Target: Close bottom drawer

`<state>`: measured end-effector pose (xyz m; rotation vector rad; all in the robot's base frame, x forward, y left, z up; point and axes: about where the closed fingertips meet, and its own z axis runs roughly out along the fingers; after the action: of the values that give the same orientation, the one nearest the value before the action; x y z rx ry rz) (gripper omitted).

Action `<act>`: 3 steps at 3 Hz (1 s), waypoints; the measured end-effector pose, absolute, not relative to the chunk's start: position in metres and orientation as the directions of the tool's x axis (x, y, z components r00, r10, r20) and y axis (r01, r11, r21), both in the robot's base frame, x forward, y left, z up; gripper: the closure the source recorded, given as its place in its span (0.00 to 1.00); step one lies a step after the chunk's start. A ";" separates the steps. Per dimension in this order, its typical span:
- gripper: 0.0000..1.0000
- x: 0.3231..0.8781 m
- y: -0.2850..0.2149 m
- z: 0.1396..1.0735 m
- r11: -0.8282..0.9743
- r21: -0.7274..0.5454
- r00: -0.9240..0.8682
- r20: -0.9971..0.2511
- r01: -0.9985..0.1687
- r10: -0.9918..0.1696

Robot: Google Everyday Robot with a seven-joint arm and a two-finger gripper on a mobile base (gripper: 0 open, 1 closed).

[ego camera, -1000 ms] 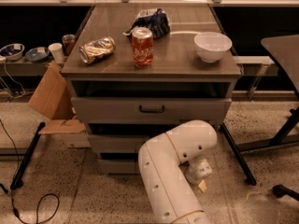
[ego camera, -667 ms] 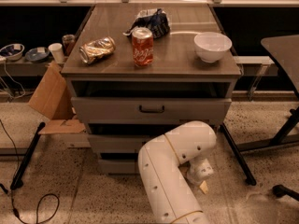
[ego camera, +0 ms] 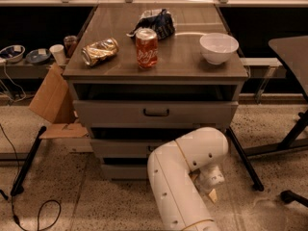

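Observation:
The bottom drawer [ego camera: 122, 171] is the lowest grey front of the cabinet, with a dark gap above it. Its right part and handle are hidden behind my white arm [ego camera: 185, 177]. The arm bends down in front of the cabinet's lower right. My gripper [ego camera: 210, 189] hangs low near the floor, in front of and to the right of the bottom drawer. Above are the middle drawer [ego camera: 120, 148] and the top drawer [ego camera: 154, 113] with its dark bar handle.
On the cabinet top stand a red can [ego camera: 146, 48], a crushed can [ego camera: 99, 51], a dark bag [ego camera: 155, 23] and a white bowl [ego camera: 218, 47]. Cardboard [ego camera: 52, 97] leans at the left. Black table legs [ego camera: 244, 158] stand at the right.

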<state>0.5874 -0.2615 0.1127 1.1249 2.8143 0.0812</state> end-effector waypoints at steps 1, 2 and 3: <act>0.00 0.583 -0.271 0.113 0.719 0.118 -0.715 -0.078 0.685 0.695; 0.00 0.595 -0.282 0.124 0.723 0.212 -0.718 -0.114 0.658 0.687; 0.00 0.570 -0.275 0.111 0.693 0.260 -0.703 -0.067 0.672 0.708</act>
<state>0.5703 -0.2751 0.1106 1.1250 2.7394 0.3242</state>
